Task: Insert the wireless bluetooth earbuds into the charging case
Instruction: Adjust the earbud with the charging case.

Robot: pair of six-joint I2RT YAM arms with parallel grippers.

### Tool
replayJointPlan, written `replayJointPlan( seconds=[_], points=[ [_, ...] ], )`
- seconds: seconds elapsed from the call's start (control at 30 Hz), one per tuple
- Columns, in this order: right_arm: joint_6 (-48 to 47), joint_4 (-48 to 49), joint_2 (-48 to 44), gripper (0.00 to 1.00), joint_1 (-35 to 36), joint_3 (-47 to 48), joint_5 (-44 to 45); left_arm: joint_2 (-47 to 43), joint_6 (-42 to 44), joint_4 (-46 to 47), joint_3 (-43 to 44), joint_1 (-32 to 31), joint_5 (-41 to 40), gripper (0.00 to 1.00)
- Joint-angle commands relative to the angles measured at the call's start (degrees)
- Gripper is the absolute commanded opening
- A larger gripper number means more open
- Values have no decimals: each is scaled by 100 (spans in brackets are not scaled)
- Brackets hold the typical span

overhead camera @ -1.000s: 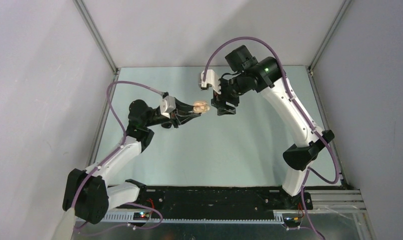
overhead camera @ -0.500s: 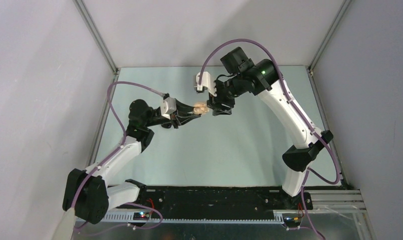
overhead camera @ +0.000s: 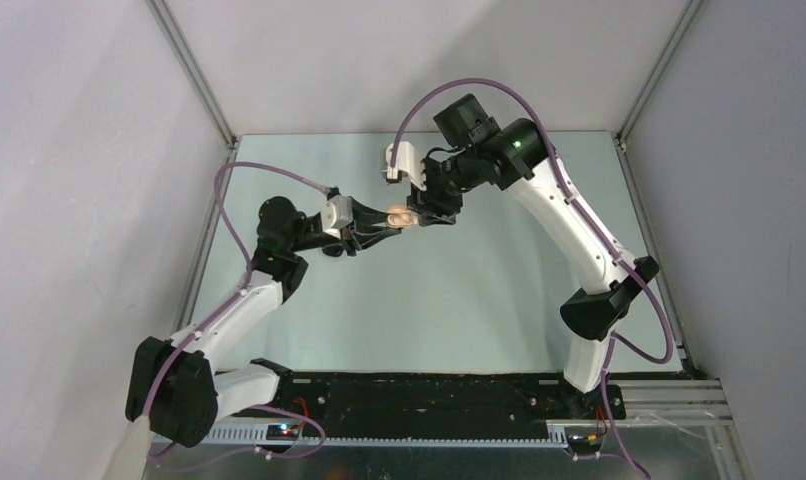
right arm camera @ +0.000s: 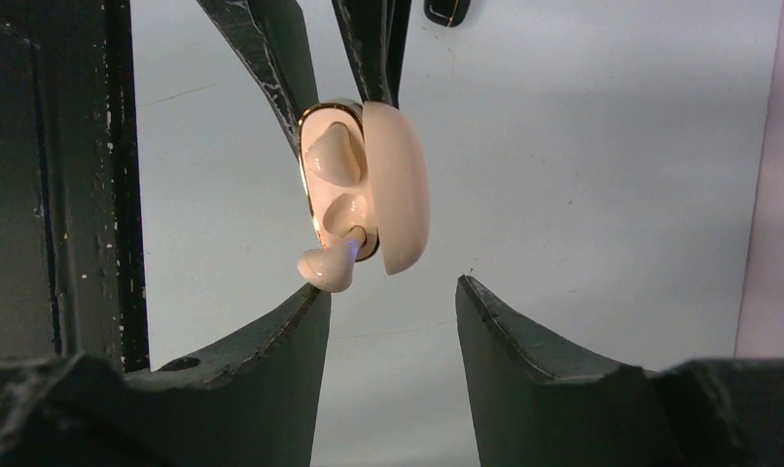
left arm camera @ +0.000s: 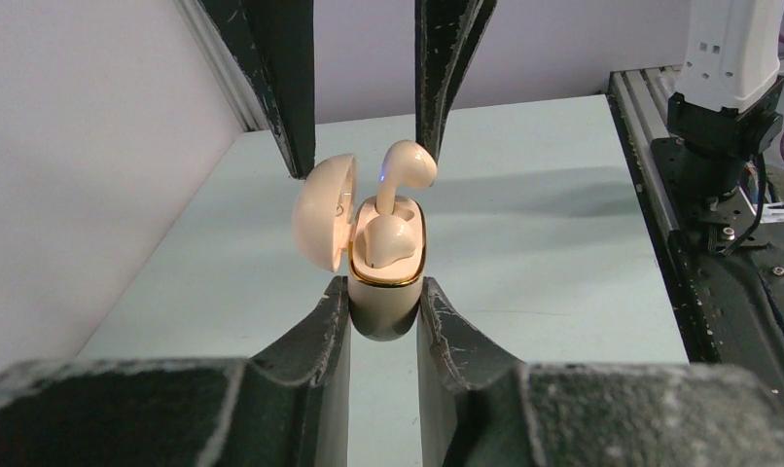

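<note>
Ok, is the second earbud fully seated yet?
Not seated. The far earbud sticks up out of the open charging case, only its stem in its slot; the near earbud lies flush.

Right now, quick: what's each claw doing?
Left claw: closed, holding the charging case.
Right claw: open, holding nothing, next to the protruding earbud.

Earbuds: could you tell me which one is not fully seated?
The raised earbud, sticking up out of the charging case; the seated earbud lies in its well.
</note>
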Motion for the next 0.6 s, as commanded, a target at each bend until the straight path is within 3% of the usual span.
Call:
replayJointPlan(
  seconds=[0.0,0.57],
  points=[
    [119,261,48,54,113,207,12,-4,124,116,246,1,86,0],
    [345,-44,143,58,144,374,133,49,111,79,260,-18,4,0]
  ],
)
